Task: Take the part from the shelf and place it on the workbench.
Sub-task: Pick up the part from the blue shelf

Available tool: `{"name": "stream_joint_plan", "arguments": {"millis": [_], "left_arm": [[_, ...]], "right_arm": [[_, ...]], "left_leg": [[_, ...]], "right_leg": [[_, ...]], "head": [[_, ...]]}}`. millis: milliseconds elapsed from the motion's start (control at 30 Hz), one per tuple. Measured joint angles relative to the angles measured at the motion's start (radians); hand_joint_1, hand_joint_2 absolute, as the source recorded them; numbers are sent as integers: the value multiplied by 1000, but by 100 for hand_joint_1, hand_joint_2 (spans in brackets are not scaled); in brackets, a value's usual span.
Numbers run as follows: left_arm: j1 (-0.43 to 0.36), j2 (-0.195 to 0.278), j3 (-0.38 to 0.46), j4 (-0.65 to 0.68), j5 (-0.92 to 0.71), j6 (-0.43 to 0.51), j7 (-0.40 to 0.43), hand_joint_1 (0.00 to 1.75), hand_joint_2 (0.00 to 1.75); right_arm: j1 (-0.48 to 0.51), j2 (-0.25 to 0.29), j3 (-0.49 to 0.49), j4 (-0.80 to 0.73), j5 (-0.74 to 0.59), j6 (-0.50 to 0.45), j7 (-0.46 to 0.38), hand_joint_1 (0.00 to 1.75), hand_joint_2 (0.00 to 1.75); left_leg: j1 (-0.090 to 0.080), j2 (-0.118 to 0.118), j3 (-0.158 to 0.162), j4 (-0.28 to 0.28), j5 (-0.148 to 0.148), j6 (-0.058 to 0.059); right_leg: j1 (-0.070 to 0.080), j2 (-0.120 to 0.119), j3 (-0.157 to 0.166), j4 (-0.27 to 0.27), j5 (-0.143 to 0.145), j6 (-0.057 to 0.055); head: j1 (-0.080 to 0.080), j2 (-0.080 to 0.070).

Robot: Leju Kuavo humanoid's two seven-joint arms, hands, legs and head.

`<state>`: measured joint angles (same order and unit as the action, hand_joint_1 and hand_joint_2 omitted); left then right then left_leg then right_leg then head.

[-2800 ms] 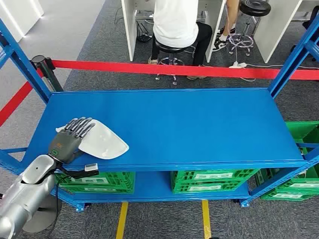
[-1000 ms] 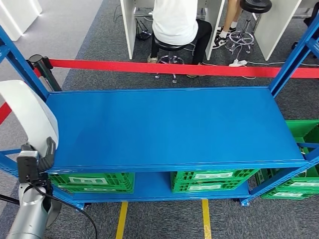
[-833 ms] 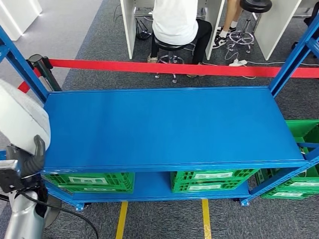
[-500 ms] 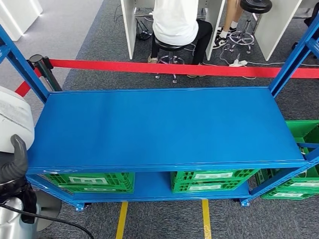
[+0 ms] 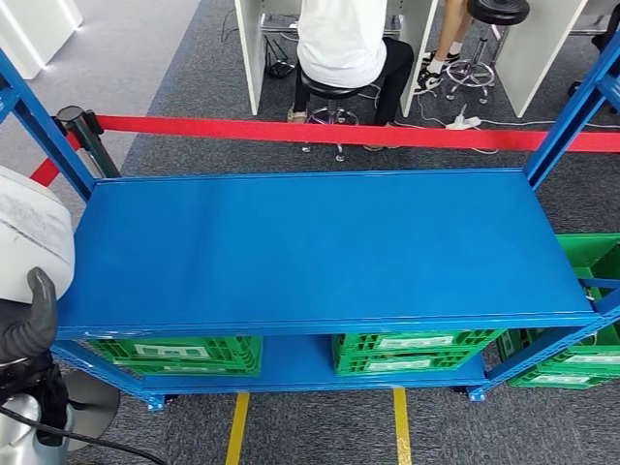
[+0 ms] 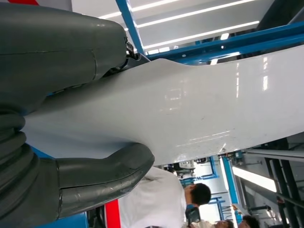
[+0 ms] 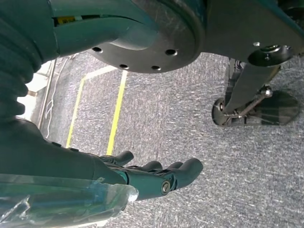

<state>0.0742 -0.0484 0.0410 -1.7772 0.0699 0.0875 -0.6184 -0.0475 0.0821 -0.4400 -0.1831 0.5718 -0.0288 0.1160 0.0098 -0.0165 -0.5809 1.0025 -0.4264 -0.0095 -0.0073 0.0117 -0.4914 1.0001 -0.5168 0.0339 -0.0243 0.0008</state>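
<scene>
While the left hand (image 5: 25, 320) grips the smooth white curved plastic part (image 5: 33, 237) at 9 o'clock, off the blue metal shelf (image 5: 329, 247), its thick thumb presses the panel; the right hand (image 7: 157, 178) hangs with fingers loosely apart, holding nothing.
</scene>
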Motion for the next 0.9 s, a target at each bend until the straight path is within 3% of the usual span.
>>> {"name": "stream_joint_plan", "arguments": {"millis": [100, 167, 200, 267, 300, 333, 367, 433, 500, 633, 700, 800, 833, 867, 900], "left_arm": [[24, -1, 1, -15, 13, 1, -9, 175, 175], [35, -2, 2, -26, 14, 3, -14, 175, 175], [40, -2, 3, -29, 15, 4, -16, 175, 175], [47, -3, 4, -31, 15, 5, -17, 175, 175], [51, -4, 5, -31, 16, 6, -17, 175, 175], [54, -5, 6, -31, 17, 8, -17, 175, 175], [57, -6, 8, -31, 19, 10, -17, 175, 175], [64, -9, 14, -31, 23, 15, -20, 175, 175], [68, -10, 22, -31, 27, 18, -25, 175, 175], [67, -14, 37, -30, 28, 21, -32, 175, 175], [63, -15, 44, -29, 29, 21, -33, 175, 175], [53, -15, 51, -24, 32, 23, -36, 175, 175], [52, -15, 52, -22, 32, 24, -37, 175, 175], [52, -15, 52, -21, 32, 26, -39, 175, 175], [52, -15, 52, -20, 32, 28, -39, 175, 175]], "right_arm": [[0, 1, -11, 0, -8, -9, -5, 0, 175], [-1, 1, -18, -1, -13, -10, -10, 0, 175], [-1, 1, -21, -1, -14, -10, -11, 0, 175], [-1, 1, -25, -1, -13, -10, -13, 0, 175], [-1, 1, -26, -1, -11, -10, -12, 0, 175], [0, 1, -27, -1, -8, -10, -9, 0, 175], [1, 1, -28, -1, -5, -10, -5, 0, 175], [1, 0, -29, -1, 0, -12, 3, 0, 175], [1, 2, -30, -1, 0, -12, 5, 0, 175], [-1, 3, -34, -2, -4, -9, -10, 0, 175], [-2, 3, -38, -2, -7, -10, -18, 0, 175], [-2, 3, -44, -2, -9, -10, -17, 0, 175], [0, 3, -47, -2, -9, -10, -13, 0, 175], [0, 3, -49, -2, -10, -11, -6, 0, 175], [1, 3, -51, -2, -10, -11, 2, 0, 175]], "left_leg": [[-2, 0, 4, -8, 0, 9], [5, 2, 14, -23, 4, 17], [9, 4, 19, -29, 7, 20], [10, 7, 21, -30, 8, 21], [11, 7, 22, -30, 8, 21], [13, 7, 22, -30, 6, 19], [16, 6, 23, -29, 5, 17], [24, 5, 24, -22, -2, 5], [27, 3, 22, -11, -8, -12], [27, -1, 13, -1, -7, -33], [26, 4, -12, 52, -55, -37], [18, 7, -86, 244, -169, -33], [15, 7, -96, 283, -181, -28], [11, 7, -89, 287, -173, -21], [6, 7, -61, 254, -149, -12]], "right_leg": [[-4, 0, 2, -6, -2, 9], [-2, -2, -8, 20, -22, 15], [-2, -3, -29, 64, -48, 19], [-5, -4, -105, 202, -110, 25], [-6, -4, -141, 261, -126, 27], [-7, -4, -163, 288, -119, 30], [-8, -4, -166, 276, -92, 32], [-14, -5, -122, 153, -7, 41], [-17, 3, -76, 56, 45, 41], [-15, 13, -82, 51, 53, 9], [-14, 11, -95, 52, 62, -9], [-5, 6, -122, 51, 80, -29], [-1, 5, -131, 51, 86, -32], [3, 4, -140, 51, 94, -33], [7, 4, -149, 51, 101, -34]], "head": [[0, 0], [3, 0], [6, 0], [10, 0], [10, 0], [10, 0], [10, 0], [11, 0], [12, 0], [11, 0], [9, 0], [6, 0], [7, 0], [7, 0], [7, 0]]}}
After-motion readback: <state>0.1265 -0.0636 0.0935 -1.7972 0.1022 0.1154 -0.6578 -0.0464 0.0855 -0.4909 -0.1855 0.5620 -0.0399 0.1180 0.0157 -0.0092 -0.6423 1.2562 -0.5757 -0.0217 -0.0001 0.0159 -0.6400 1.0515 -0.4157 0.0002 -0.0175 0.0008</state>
